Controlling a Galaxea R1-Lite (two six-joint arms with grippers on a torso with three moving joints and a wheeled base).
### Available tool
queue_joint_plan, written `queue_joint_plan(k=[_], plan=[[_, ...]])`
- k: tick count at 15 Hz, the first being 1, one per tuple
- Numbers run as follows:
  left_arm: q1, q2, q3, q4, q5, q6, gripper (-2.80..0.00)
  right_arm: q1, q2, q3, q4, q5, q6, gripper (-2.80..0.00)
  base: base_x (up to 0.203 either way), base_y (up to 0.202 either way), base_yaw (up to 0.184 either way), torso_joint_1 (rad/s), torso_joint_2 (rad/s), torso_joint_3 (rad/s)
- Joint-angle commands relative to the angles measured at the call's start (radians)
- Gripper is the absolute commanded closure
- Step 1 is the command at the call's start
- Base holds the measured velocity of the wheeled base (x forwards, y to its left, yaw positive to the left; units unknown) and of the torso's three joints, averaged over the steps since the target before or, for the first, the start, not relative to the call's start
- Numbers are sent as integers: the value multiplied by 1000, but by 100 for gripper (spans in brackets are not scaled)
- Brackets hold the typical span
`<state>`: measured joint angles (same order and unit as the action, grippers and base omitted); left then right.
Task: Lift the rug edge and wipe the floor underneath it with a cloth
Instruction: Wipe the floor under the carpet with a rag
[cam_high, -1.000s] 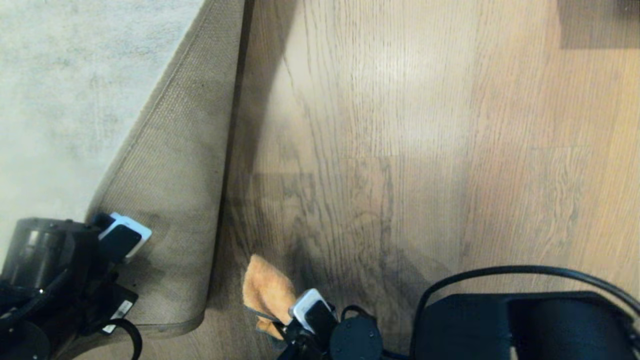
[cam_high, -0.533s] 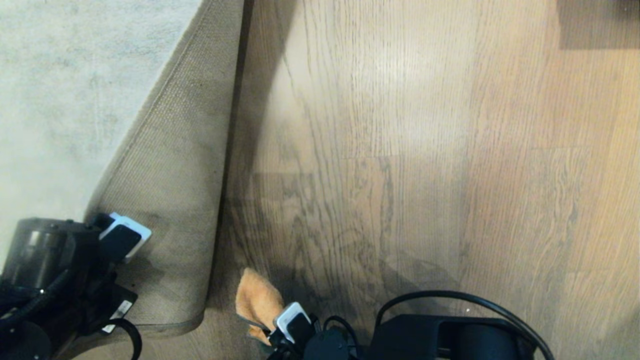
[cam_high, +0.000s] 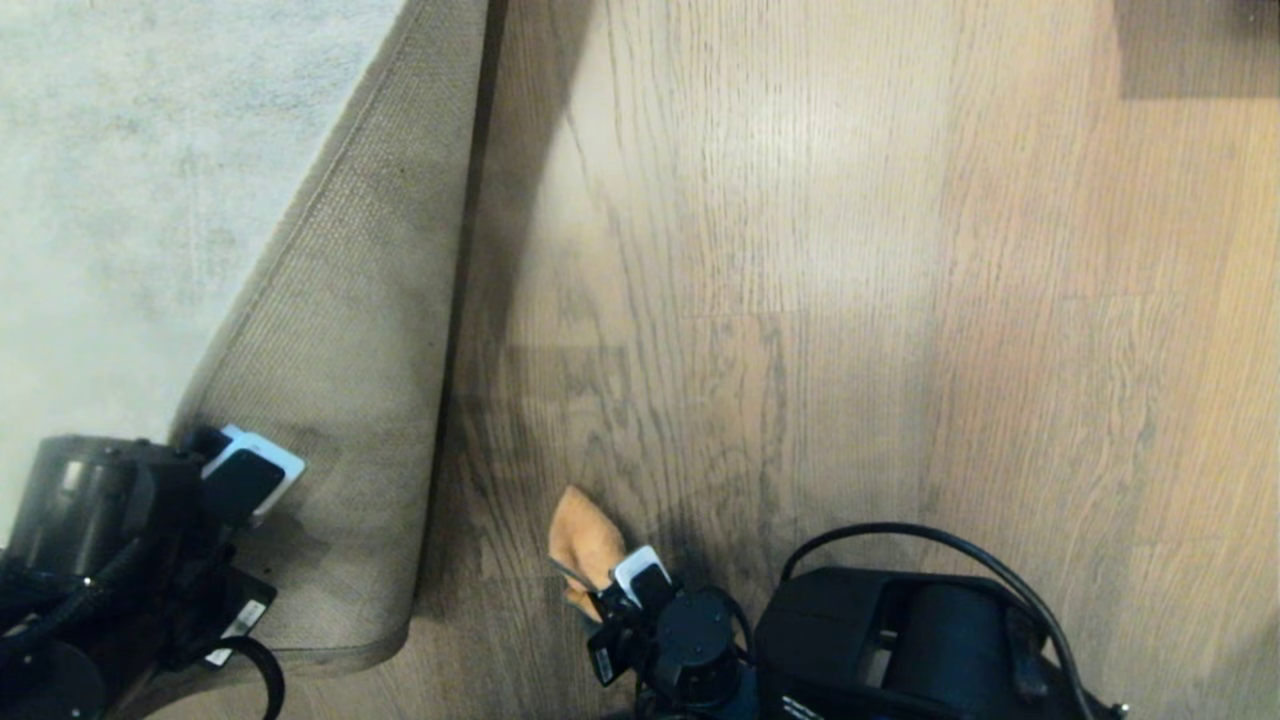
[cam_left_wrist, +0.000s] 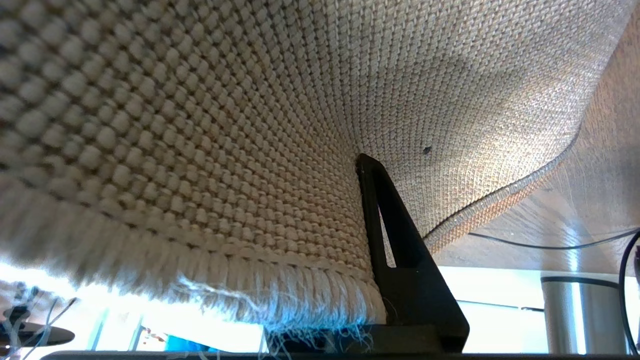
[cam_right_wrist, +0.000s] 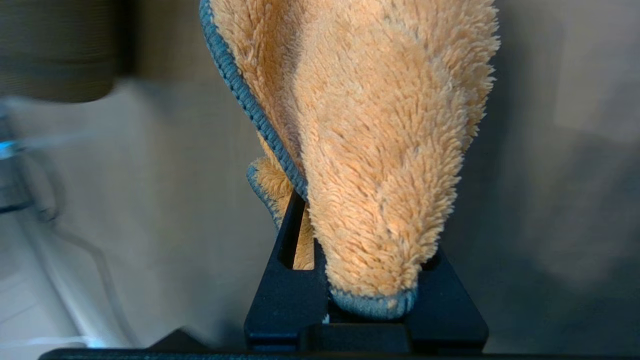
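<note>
The rug edge (cam_high: 350, 400) is folded back at the lower left of the head view, its tan mesh backing (cam_left_wrist: 225, 150) facing up over the pale grey pile. My left gripper (cam_high: 255, 470) is shut on that folded corner and holds it off the floor (cam_high: 800, 300). The fluffy orange cloth (cam_high: 585, 540) with a grey-blue hem (cam_right_wrist: 370, 306) hangs above the brown wood planks just right of the fold. My right gripper (cam_high: 640, 580) is shut on the cloth (cam_right_wrist: 380, 150), which bulges out between the black fingers (cam_right_wrist: 285, 280) and hides the tips.
Pale grey rug pile (cam_high: 120, 180) fills the upper left. A black cable (cam_high: 900, 535) loops over my right arm at the bottom. A darker patch (cam_high: 1190, 50) lies on the floor at the top right. Bare planks stretch across the middle and right.
My right gripper swept the cloth left toward the rug fold, then back right and a little farther from me. The left gripper and the lifted rug corner stayed still.
</note>
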<state>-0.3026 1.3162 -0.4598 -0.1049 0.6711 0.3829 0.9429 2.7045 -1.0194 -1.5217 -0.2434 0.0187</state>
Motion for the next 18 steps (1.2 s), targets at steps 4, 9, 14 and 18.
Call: queue_joint_plan(k=[4, 9, 14, 18], plan=[[0, 5, 0, -1, 2, 1, 0, -52, -65, 37, -40, 0, 0, 0, 0, 0, 0, 0, 0, 0], [0, 8, 0, -2, 2, 1, 0, -103, -216, 161, -40, 0, -3, 0, 0, 0, 0, 0, 0, 0], [0, 8, 0, -2, 2, 1, 0, -196, -409, 350, -40, 4, -21, 0, 0, 0, 0, 0, 0, 0], [0, 8, -2, -2, 4, -1, 0, -236, -573, 515, -40, 6, -22, 0, 0, 0, 0, 0, 0, 0]])
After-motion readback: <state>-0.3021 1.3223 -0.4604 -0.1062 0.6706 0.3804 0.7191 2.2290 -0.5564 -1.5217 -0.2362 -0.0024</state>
